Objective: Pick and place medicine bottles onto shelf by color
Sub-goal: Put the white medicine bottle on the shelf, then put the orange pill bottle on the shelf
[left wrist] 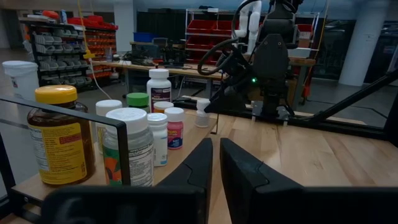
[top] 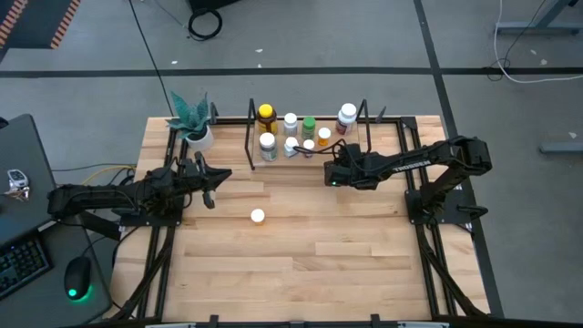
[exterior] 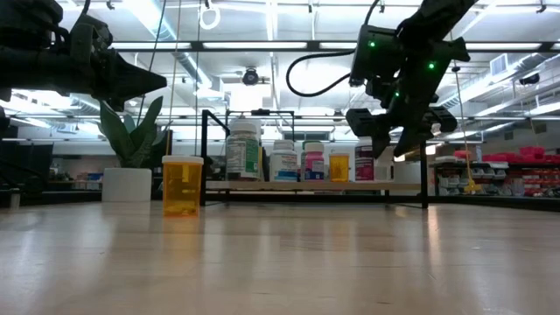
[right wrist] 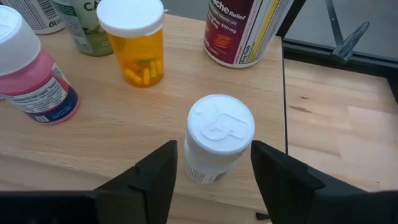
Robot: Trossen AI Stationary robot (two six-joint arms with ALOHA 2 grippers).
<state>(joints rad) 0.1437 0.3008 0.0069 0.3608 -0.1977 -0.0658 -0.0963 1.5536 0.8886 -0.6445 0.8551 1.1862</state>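
On the wooden desk [top: 301, 255], the right gripper [right wrist: 211, 171], jaws spread, straddles a white bottle [right wrist: 217, 137] on the shelf [top: 383, 123]; closing off-centre could topple it into the orange bottle [right wrist: 138, 46] at ten o'clock. The left gripper [left wrist: 214, 163], nearly pressed together, waits.

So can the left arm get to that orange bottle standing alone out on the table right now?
Probably yes. The orange bottle stands by itself on bare wood, off the shelf, and the left gripper hangs beside it with nothing between them.
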